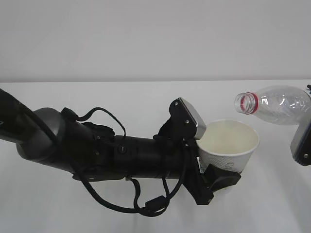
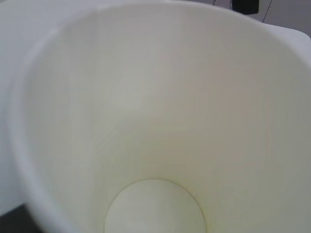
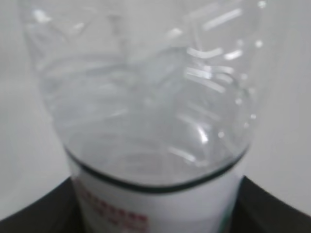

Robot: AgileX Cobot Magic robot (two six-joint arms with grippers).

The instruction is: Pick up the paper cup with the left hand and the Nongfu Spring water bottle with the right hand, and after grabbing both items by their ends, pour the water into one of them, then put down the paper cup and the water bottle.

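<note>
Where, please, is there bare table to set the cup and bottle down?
Free: the table strip behind the left hand, toward the wall, and the front right corner, below the paper cup and the right hand. Crowded: front left, under the arm and cables. The Nongfu Spring water bottle hangs tilted beside the cup.

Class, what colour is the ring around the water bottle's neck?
Red; the neck ring of the water bottle shows best in the exterior view.

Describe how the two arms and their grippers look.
The left arm is glossy black and thick, with black cables looping beside and beneath it. Its left gripper is black with a grey-topped block. Of the right gripper only a black body with a grey-white panel shows at the frame's edge.
</note>
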